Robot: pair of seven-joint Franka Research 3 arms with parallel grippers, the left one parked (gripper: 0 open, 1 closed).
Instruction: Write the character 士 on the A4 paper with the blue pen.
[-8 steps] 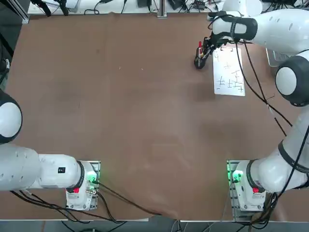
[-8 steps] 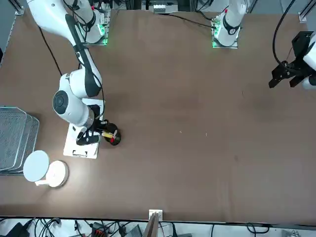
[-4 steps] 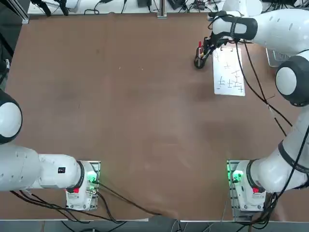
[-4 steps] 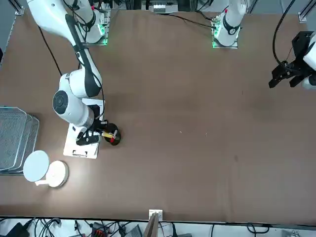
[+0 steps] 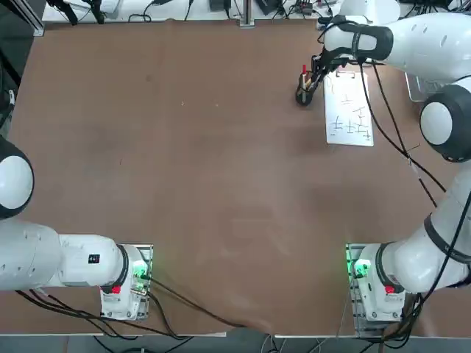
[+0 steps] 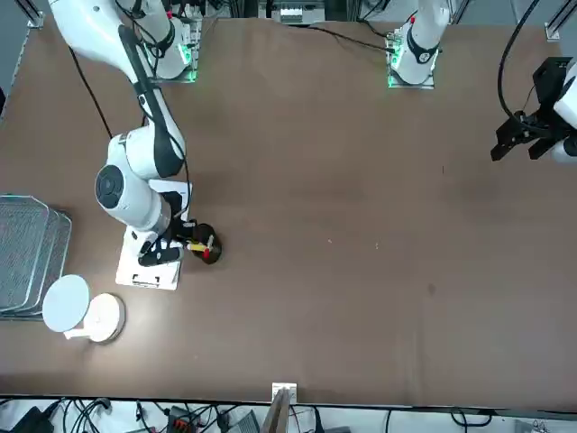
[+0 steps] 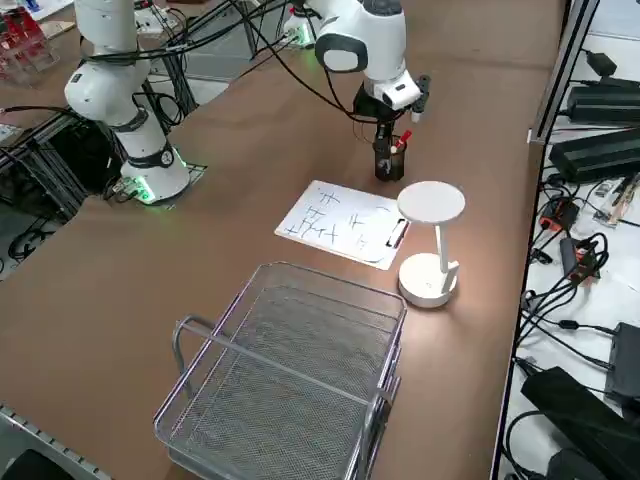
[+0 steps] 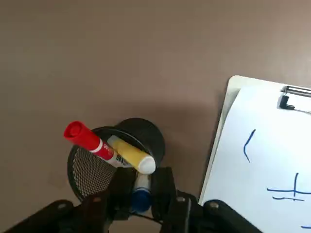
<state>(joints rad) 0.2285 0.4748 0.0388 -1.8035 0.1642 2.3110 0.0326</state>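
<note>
The blue pen (image 8: pixel 141 199) stands in a black mesh pen cup (image 8: pixel 90 167) beside a red pen (image 8: pixel 87 140) and a yellow pen (image 8: pixel 130 155). My right gripper (image 8: pixel 142 183) reaches into the cup, shut on the blue pen, with one finger on each side of its shaft. In the top view the gripper (image 5: pixel 313 77) hangs over the cup (image 5: pixel 302 95) at the far right of the table. The A4 paper (image 5: pixel 349 112), clipped at its far edge and carrying rows of dark characters, lies just right of the cup. The blue pen itself is too small to pick out in the wide views.
A white round-headed lamp (image 7: pixel 430 245) stands beside the paper's clipped end. A wire mesh basket (image 7: pixel 290 380) sits beyond it, by the table's right edge. Black cables trail from the right arm over the paper (image 7: pixel 340 222).
The right gripper's fingers have closed on the blue pen in the cup. The arm has barely shifted over the cup.
</note>
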